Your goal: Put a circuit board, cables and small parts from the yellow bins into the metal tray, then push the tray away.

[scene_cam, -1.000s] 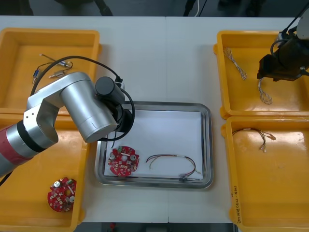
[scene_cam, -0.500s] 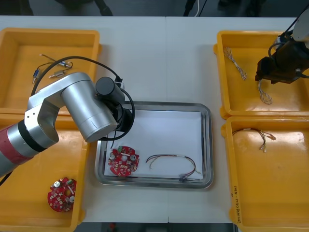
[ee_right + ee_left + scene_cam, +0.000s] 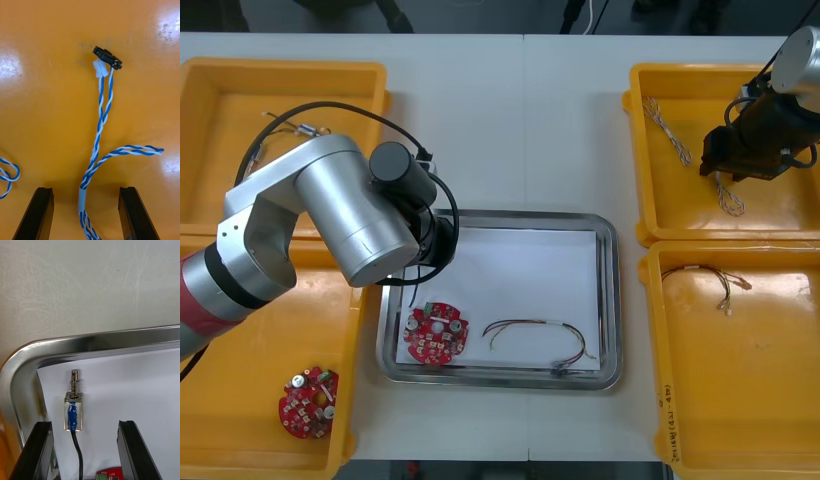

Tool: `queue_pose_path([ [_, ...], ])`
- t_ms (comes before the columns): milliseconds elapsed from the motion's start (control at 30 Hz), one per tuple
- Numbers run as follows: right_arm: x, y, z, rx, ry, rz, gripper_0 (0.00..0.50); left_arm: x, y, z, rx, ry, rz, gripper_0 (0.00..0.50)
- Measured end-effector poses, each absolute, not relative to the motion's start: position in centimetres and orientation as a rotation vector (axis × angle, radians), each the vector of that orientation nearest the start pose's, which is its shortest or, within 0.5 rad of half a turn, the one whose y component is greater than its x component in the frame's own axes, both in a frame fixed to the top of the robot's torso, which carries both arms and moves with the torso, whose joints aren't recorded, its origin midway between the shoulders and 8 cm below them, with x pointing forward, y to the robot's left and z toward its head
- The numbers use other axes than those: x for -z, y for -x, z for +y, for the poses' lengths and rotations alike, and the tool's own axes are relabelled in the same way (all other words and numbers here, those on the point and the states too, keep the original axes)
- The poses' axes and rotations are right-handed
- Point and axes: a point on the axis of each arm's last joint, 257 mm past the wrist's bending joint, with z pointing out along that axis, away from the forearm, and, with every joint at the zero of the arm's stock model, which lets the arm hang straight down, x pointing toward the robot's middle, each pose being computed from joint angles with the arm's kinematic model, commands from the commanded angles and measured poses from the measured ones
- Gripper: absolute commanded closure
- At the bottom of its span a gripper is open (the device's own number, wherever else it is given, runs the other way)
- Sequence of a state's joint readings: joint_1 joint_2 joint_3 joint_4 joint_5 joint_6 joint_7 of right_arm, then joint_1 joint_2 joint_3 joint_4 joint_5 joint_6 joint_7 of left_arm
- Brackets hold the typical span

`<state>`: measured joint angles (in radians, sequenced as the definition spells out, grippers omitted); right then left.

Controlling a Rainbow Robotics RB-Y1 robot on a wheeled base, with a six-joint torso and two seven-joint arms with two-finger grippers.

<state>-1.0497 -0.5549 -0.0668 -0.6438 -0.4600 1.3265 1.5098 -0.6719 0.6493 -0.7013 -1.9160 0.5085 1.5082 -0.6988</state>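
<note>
Metal tray (image 3: 612, 300) sat mid-table, holding a red circuit board (image 3: 436, 333) and a dark cable (image 3: 540, 326). Left wrist view added a small metal part (image 3: 74, 414) lying on the white liner in a tray corner, between the left gripper (image 3: 84, 423) fingers, which stood apart and not touching it. In the front view the left arm (image 3: 350, 220) covered that corner. Right gripper (image 3: 85, 189) hung low in the far right yellow bin (image 3: 636, 150), fingers spread either side of a twisted blue and white cable (image 3: 99, 127), not closed on it. Judged roughly past halfway: that cable's pickup, maybe more parts, and the tray push were left.
</note>
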Motion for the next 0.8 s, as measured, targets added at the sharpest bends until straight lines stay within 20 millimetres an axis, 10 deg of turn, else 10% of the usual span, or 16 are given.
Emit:
queue_pose_path([
  [467, 21.4, -61.2, -35.9, -0.06, -0.279, 2.689, 0.0, 19.9, -46.8, 13.9, 0.048, -0.087, 2.583, 0.0],
  [800, 21.3, -61.6, -35.9, -0.061, -0.279, 2.669, 0.0, 15.3, -46.9, 18.3, 0.06, 0.055, 2.615, 0.0],
])
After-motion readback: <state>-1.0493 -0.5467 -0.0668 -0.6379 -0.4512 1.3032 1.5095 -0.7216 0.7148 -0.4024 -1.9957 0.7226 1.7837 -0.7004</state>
